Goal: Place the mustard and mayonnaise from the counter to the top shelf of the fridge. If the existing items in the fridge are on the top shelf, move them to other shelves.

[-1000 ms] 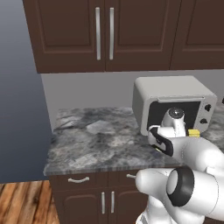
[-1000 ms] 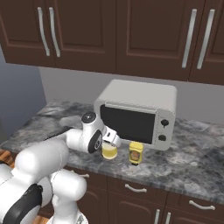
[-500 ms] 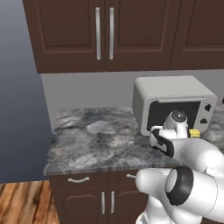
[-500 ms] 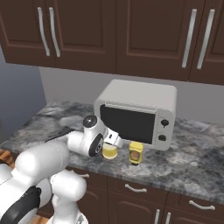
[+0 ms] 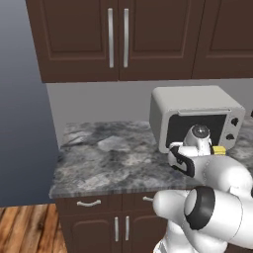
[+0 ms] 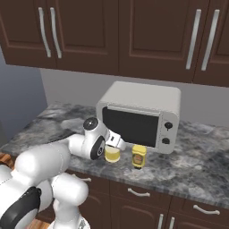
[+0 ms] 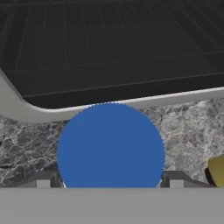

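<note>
Mayonnaise (image 6: 112,154) sits on the desk (image 6: 197,165) just in front of the microwave (image 6: 142,116), below the left end of its dark door. From my right base camera I see only its pale cream body with a wide yellow band; the wrist covers its top. In the hand camera its blue lid (image 7: 111,147) is a big round disc low in the middle, with the microwave's dark window and pale lower edge across the top of the picture.

My gripper (image 7: 109,183) is straight over the jar, pointing down. One finger (image 7: 43,180) shows at the lid's left edge and the other at its right edge, so the jaws straddle the lid, each tip right beside the rim. I cannot tell whether they are pressing on the jar or only standing beside it.

Mustard (image 6: 139,157) stands upright on the desk just to the right of the mayonnaise in the right base camera, apart from it, also in front of the microwave. In the hand camera a sliver of it (image 7: 217,169) shows at the right edge. From the left base camera I catch the top of its yellow body (image 5: 219,149) behind the arm's wrist, in front of the microwave (image 5: 192,117).

The desk (image 5: 106,158) is grey marbled stone over dark brown cabinets with silver handles, and more dark cabinets hang above.
</note>
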Available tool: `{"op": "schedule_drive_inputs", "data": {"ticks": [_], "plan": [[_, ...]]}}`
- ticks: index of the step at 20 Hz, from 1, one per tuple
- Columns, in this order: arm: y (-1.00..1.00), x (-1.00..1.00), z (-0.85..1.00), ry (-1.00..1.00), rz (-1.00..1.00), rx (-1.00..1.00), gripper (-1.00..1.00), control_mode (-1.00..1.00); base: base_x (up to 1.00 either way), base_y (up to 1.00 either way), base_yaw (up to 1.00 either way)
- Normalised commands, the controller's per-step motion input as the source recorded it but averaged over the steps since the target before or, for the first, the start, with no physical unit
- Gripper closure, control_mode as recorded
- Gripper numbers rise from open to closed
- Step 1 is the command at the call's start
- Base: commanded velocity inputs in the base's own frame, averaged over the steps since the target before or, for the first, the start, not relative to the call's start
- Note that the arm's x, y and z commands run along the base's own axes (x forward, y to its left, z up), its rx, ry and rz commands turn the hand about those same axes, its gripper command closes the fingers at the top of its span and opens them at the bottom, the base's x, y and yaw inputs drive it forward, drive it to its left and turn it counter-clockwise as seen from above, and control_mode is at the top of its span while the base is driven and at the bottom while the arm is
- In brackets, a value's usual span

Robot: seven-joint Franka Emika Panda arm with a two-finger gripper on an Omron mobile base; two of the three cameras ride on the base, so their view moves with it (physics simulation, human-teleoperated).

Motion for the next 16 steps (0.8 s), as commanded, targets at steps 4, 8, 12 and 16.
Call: {"op": "schedule_drive_inputs", "data": {"ticks": [4, 8, 12, 16], "plan": [[0.0, -0.21, 0.11, -0.02, 0.0, 0.0, 1.0, -1.0, 0.0, 0.0, 0.0], [0.0, -0.75, 0.81, -0.15, 0.0, 0.0, 1.0, -1.0, 0.0, 0.0, 0.0], [0.01, -0.96, 1.0, -0.16, 0.01, 0.0, 1.0, -1.0, 0.0, 0.0, 0.0], [0.14, -1.0, 1.0, -0.08, 0.03, 0.0, 1.0, -1.0, 0.0, 0.0, 0.0]]}}
